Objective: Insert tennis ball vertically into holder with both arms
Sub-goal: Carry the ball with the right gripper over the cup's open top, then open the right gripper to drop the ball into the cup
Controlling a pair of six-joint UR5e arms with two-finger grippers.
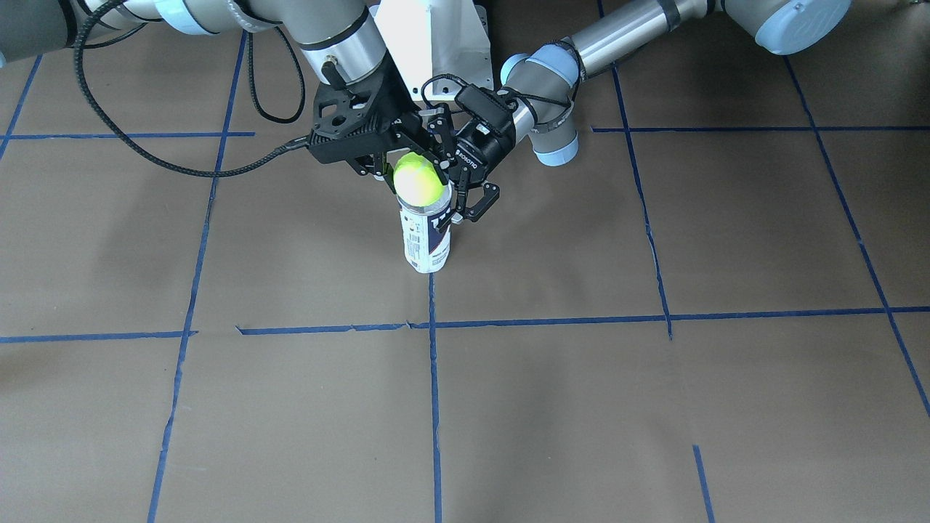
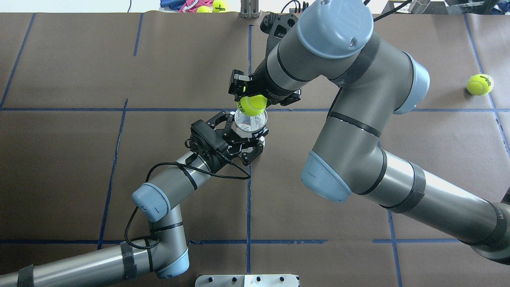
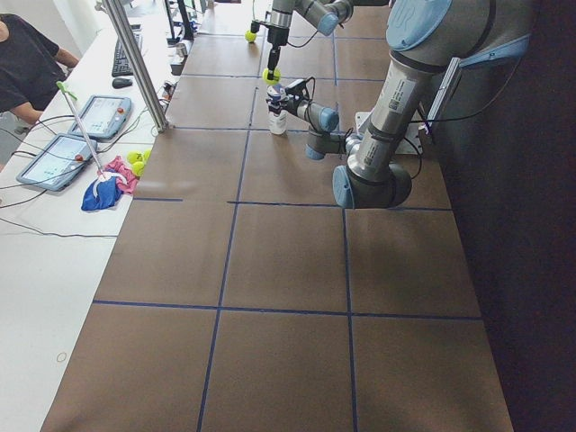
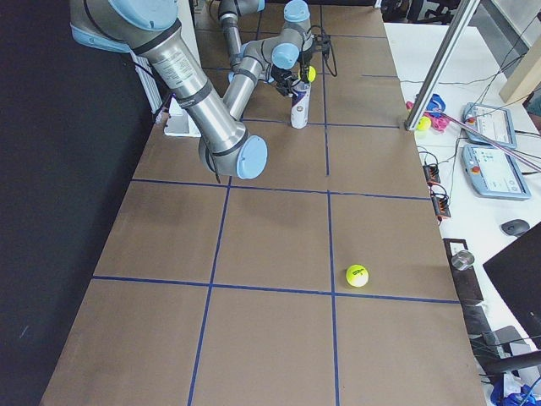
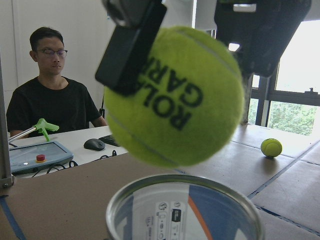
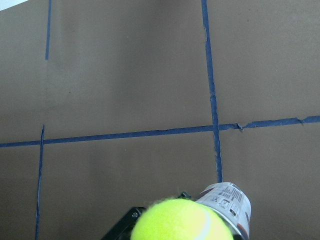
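Observation:
The tennis ball (image 1: 420, 180) is yellow-green with dark lettering and hangs just above the open mouth of the holder (image 1: 427, 236), a clear upright can with a white and navy label. My right gripper (image 1: 418, 163) comes down from above and is shut on the ball. The left wrist view shows the ball (image 5: 172, 97) pinched between black fingers (image 5: 130, 45), with a small gap above the can's rim (image 5: 185, 210). My left gripper (image 2: 247, 133) is shut around the can's upper part (image 2: 250, 122) from the side and holds it standing on the table.
A second tennis ball (image 2: 480, 84) lies loose at the table's right end. More balls (image 2: 213, 6) sit past the far edge. An operator (image 5: 47, 95) sits at a side desk with tablets. The white pedestal (image 1: 436, 36) stands behind the can.

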